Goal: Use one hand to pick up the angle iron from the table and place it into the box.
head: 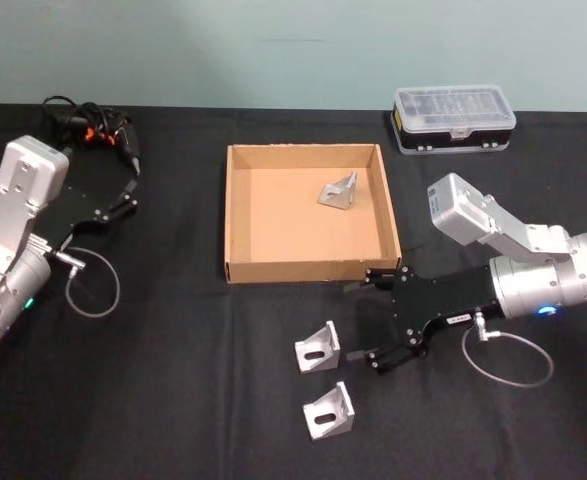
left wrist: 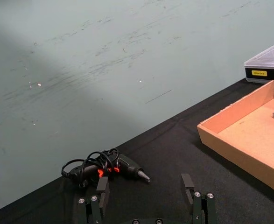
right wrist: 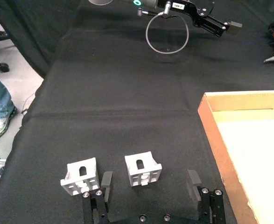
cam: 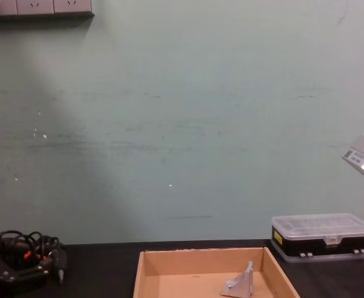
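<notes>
Task looks partly done. One angle iron (head: 339,190) already lies inside the box (head: 241,215), tilted, toward its back-right corner. Two more sit on the worktop (head: 173,380) near the front edge, in front of the box's front wall: the rear iron (head: 317,347) and the front iron (head: 330,410), close together but not touching. So prob. 1 of 3 in and 2 left, if all are meant to go.

The right gripper (head: 365,320) is at work. It reaches in from the worktop's right side, just in front of the box's front-right corner. Its fingers (right wrist: 106,181) are spread wide and hold nothing. In the right wrist view the rear iron sits b/w them w/ a gap each side and no contact; the front iron lies just outside one finger. Can't tell if the gripper is low enough to grip. Still to do for this piece: close, lift, carry over the wall, release.

The left gripper (head: 131,188) is parked near the worktop's back-left corner, beside a corded tool (head: 88,125); its fingers (left wrist: 188,183) are spread, empty.
</notes>
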Controlling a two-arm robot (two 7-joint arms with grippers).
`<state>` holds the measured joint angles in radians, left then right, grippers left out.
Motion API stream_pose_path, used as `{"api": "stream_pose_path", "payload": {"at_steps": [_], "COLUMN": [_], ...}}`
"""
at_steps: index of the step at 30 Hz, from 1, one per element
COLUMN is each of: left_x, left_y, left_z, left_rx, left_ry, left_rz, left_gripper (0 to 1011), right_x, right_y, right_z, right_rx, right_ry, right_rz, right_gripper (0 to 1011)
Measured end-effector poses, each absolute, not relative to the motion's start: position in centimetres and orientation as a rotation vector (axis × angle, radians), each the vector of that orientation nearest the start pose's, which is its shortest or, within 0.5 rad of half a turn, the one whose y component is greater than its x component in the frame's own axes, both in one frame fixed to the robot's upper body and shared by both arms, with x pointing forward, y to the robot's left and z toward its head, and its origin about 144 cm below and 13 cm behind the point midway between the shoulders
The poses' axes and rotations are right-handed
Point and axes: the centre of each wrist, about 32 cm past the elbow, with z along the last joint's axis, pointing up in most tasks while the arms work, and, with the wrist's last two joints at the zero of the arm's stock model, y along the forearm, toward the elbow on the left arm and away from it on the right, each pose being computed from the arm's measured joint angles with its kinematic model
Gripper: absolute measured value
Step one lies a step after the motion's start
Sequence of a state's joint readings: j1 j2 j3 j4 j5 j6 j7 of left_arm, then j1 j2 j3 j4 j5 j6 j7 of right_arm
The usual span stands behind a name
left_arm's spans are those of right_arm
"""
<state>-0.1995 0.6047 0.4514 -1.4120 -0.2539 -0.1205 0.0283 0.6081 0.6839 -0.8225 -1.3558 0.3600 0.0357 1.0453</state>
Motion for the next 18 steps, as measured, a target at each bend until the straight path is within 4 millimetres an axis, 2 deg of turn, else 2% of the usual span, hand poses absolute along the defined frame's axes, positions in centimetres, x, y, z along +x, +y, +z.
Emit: {"api": "stream_pose_path", "payload": {"at_steps": [18], "left_x": [48.9], "left_y": [31.0], "left_z": [114.0], "left_rx": [0.304], "left_ry": [-0.285], "left_rz": [1.248], "left_gripper": [1000], "right_x": [56.4], "right_y": [-26.4], "right_z": [120.0], "right_rx": [-0.55], "right_ry": [-0.098], "right_rz": [-0.035], "right_gripper": [1003]}}
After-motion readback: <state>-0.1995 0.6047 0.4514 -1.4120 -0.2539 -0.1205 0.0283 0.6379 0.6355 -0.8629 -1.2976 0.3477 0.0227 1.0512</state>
